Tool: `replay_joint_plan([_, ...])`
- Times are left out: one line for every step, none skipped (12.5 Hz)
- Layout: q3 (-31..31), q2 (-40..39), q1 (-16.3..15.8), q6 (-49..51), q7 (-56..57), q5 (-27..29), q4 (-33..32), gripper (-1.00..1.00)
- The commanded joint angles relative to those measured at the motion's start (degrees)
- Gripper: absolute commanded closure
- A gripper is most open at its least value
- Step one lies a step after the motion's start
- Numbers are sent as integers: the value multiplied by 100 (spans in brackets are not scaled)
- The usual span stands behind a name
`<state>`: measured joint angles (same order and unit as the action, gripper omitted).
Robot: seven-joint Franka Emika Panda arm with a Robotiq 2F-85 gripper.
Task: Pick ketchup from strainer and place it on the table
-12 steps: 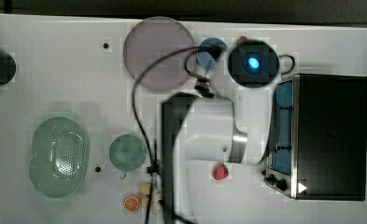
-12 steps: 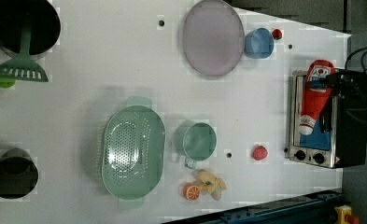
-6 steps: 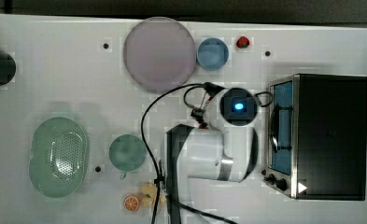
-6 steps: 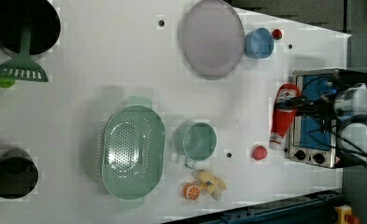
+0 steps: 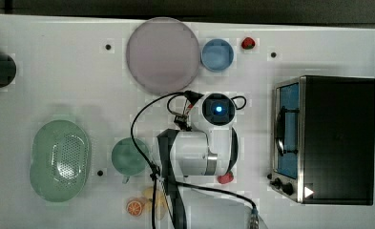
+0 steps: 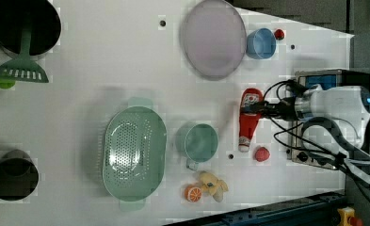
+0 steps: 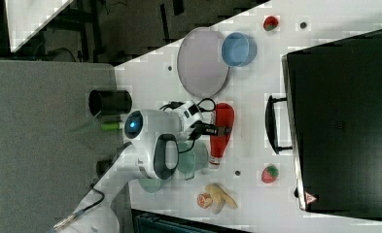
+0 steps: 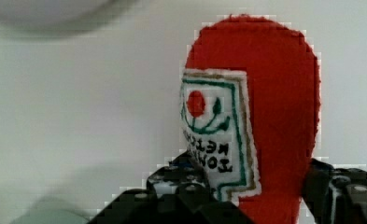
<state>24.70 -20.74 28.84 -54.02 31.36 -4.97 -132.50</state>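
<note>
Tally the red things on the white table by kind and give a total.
Ketchup bottle: 1, clamped in the pincer
Strawberries: 2, one beside the toaster oven, one next to the blue bowl
Total: 3

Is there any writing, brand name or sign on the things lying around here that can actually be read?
Ketchup label: a tomato drawing with letters that look like "TOMATO KETCHUP", shown flipped and partly hidden by the fingers, so not surely readable.
Oven: a red warning triangle sign near one corner; no words legible.
Nothing else carries readable text.
</note>
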Motion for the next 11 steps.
replay_joint_plan([-126, -44, 36, -91, 97, 6, 61, -19])
replay_joint_plan([-153, -96, 38, -103, 91, 6, 66, -38])
replay_joint_plan([-154, -106, 35, -98, 90, 4, 69, -59])
replay_joint_plan([-149, -81, 34, -81, 90, 5, 73, -80])
replay_joint_plan([-149, -14, 37, -55, 90, 5, 93, -98])
replay_joint_plan([-134, 112, 37, -21, 90, 9, 149, -100])
replay_joint_plan([-100, 280, 34, 15, 91, 14, 252, -100])
replay_joint_plan([-65, 481, 30, 62, 89, 14, 397, -100])
replay_joint_plan([-33, 697, 31, 221, 87, 15, 567, -100])
replay_joint_plan([-3, 918, 28, 456, 60, 18, 777, -100])
replay_joint_plan([18, 1135, 29, 774, -71, 18, 1018, -100])
